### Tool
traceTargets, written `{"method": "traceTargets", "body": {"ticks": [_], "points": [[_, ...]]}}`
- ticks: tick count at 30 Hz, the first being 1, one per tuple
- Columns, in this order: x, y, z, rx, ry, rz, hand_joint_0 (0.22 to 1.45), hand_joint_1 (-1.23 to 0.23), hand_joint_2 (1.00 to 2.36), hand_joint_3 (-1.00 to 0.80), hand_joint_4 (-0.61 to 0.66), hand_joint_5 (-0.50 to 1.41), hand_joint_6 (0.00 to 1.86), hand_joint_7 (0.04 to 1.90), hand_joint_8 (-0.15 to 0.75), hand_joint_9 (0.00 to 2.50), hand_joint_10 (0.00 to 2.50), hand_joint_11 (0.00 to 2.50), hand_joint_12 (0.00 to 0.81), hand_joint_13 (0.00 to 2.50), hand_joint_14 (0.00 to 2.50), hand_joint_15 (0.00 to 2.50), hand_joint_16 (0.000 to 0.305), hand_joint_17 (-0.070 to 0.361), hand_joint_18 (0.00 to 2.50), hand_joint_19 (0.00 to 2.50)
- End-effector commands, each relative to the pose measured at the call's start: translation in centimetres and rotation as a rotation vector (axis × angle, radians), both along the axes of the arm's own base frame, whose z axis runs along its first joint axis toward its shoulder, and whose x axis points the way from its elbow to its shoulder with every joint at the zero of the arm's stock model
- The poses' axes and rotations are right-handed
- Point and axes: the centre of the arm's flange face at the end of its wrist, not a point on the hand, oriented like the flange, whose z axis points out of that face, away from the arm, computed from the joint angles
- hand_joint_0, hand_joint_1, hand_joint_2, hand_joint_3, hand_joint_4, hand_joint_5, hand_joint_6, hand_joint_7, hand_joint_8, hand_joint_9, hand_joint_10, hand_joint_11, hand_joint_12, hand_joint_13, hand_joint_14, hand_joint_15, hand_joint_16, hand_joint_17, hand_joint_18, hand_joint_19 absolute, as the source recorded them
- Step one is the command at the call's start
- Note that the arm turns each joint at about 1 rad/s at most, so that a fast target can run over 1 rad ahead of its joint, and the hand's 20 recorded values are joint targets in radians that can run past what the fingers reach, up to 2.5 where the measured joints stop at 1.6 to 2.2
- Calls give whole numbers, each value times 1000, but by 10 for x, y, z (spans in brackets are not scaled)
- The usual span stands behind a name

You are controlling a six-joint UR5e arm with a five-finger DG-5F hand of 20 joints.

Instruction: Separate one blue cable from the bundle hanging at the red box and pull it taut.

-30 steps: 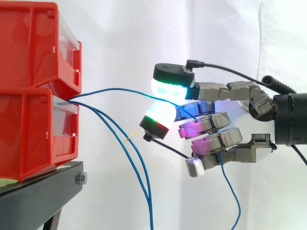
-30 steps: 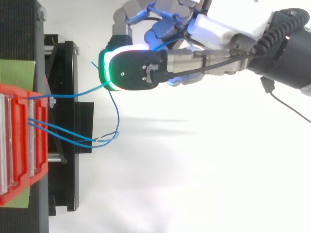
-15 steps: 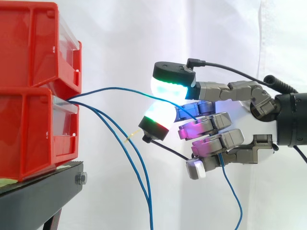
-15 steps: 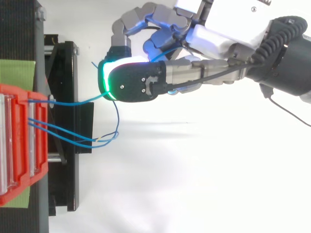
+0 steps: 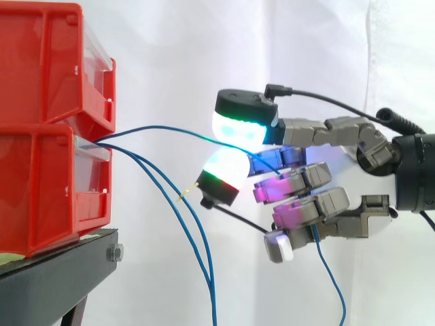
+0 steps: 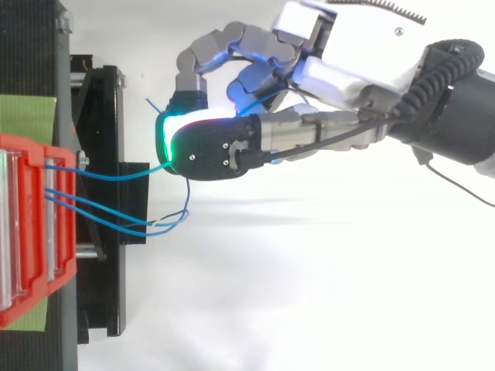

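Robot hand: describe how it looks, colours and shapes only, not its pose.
The robot hand has grey metal finger segments, a white shell on its back and a black round wrist. Its thick fingertips are black-capped pads glowing white-cyan with green rims; lower fingers glow magenta.

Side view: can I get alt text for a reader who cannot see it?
A robot hand pinches one blue cable between glowing pads; the cable arcs, slack, from the lower of two stacked red bins at left. Two other blue cables hang from that bin.
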Motion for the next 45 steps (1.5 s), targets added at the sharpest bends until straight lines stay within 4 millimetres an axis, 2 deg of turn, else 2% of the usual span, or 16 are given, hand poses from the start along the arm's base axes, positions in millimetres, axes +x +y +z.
{"method": "traceTargets", "body": {"ticks": [1,10,19,25,29,45], "points": [[0,1,-6,9,7,1,612,-651,1022,-230,115,-182,937,1084,257,983,2015,1378,288,1307,1000,1464,48,107,935,1020],[0,9,-6,7,10,4,569,-540,1000,-500,138,-191,931,1037,265,956,2146,1364,304,1313,1098,1398,50,112,950,1005],[-1,13,-10,6,12,-1,564,-530,1000,-500,132,-190,928,1012,263,942,2246,1280,307,1301,1137,1368,50,112,955,1001],[-1,13,-11,6,13,-1,609,-598,1014,-339,108,-188,923,1089,257,942,2223,1333,298,1298,1114,1396,49,110,944,1006],[-1,13,-11,6,13,-2,615,-644,1022,-227,63,-186,939,1064,250,935,2240,1306,290,1301,1093,1410,48,107,939,1015],[-1,14,-11,14,9,-8,609,-712,1026,-45,-26,-149,934,1177,242,1010,2181,1363,301,1331,1062,1429,48,108,947,1014]]}}
